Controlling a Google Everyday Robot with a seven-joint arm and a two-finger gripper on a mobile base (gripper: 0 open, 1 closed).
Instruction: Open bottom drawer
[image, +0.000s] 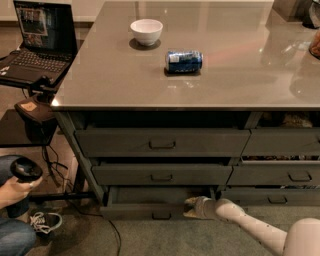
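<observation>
The bottom drawer (145, 210) is the lowest, shallowest dark grey drawer of the left stack. It stands pulled out a little, with some of its grey inside (155, 195) showing and a small pull (161, 216) at the centre of its front. My gripper (192, 208) is at the right end of that drawer, at its top edge, on the end of my white arm (250, 227), which reaches in from the lower right.
Two taller drawers (160, 142) (161, 175) sit above it, and a neighbouring stack (280, 175) is to the right. On the grey counter (100, 80) are a white bowl (146, 31) and a blue can (184, 61). A laptop (37, 42) and a crouching person (17, 200) holding a controller are at the left.
</observation>
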